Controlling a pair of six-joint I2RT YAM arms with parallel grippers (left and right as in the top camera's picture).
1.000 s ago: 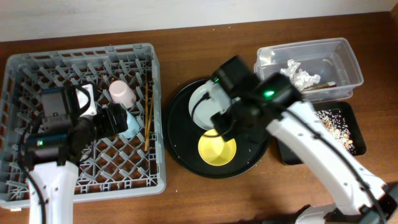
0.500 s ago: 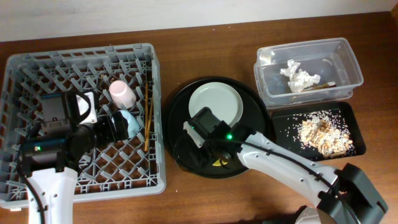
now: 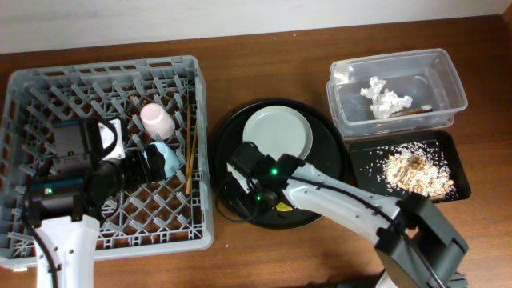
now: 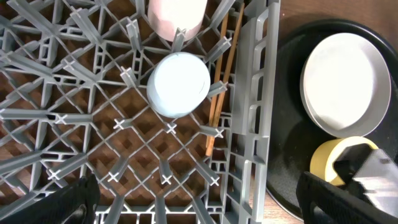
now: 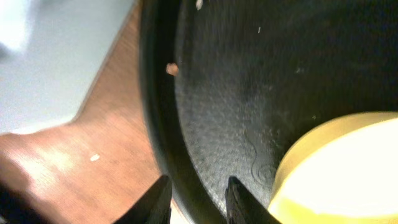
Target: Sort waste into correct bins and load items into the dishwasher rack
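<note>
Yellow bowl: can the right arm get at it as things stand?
Probably yes: the open right gripper sits beside the yellow bowl, nothing between them, though it straddles the round black tray's rim.

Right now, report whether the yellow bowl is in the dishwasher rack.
Out: the yellow bowl sits on the round black tray, outside the dishwasher rack.

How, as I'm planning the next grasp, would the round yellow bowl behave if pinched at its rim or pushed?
Probably rigid and light: the round yellow bowl looks like smooth moulded plastic. That smooth rim might slip in the right gripper. Low and wide, sitting upright on the round black tray, it would likely slide rather than tip.
</note>
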